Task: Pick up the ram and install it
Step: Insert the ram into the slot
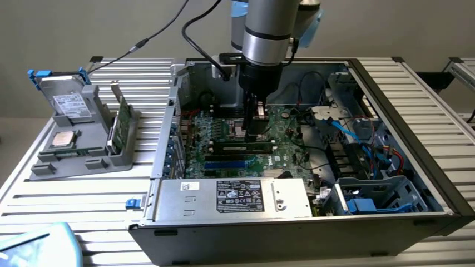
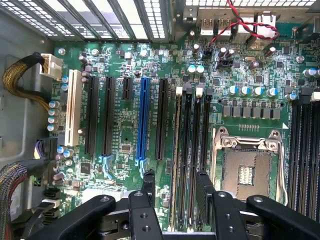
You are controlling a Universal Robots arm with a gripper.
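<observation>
Your hand [image 2: 174,200] stands wide and empty directly over the ram [image 2: 176,165], which already sits in its motherboard [image 2: 125,135] slot beside the processor socket [image 2: 247,170]; installation appears essentially complete.

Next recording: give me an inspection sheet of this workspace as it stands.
Surface: slatted metal table carrying an open computer case.
Job's things: ram stands in a motherboard slot.
Clutter: grey holder with a drive, chip and green card.
Grippers: gripper open, fingers either side of the ram.
Cables: black cables by the arm; blue wires inside the case.
Surroundings: plain wall.
</observation>
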